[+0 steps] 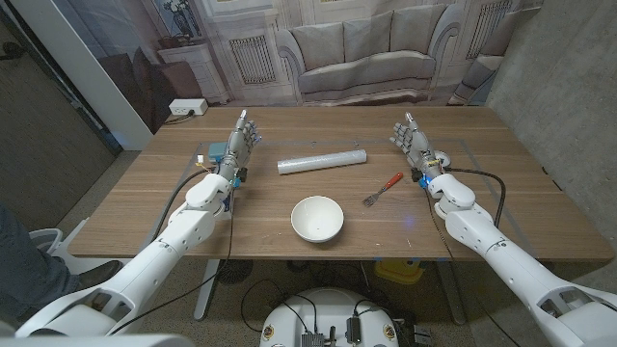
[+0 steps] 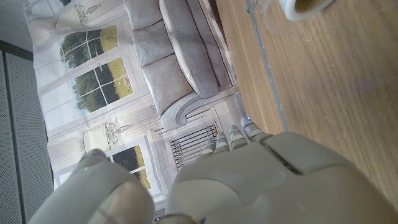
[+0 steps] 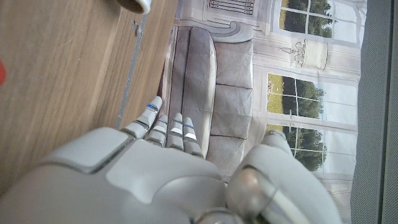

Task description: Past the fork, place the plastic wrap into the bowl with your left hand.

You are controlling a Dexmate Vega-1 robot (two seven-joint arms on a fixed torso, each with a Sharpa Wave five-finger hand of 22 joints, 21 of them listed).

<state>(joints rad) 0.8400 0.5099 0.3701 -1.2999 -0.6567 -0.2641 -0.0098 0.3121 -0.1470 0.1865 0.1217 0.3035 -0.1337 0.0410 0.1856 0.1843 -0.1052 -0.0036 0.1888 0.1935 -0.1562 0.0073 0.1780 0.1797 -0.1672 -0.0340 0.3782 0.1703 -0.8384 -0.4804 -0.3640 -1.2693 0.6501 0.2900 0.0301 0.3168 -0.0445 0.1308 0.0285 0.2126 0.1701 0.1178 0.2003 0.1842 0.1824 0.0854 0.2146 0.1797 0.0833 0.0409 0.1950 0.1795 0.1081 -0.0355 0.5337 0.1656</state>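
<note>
My left hand (image 1: 241, 135) upright near table's (image 1: 145, 202) left edge, fingers apart, holding nothing, plastic wrap (image 1: 322, 160) near beside it toward centre, bowl (image 1: 317, 219) toward front edge, fork (image 1: 383, 188) right of it, right hand (image 1: 413, 138) spread, empty.

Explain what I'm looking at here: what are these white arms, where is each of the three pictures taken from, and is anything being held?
A stationary robot with two arms faces a wooden table. The wide picture comes from its head; the others from cameras on each wrist, looking along the hand's palm. The left hand and right hand are open, holding nothing. On the table lie a plastic wrap roll, a white bowl nearer the robot, and a red-handled fork.
</note>
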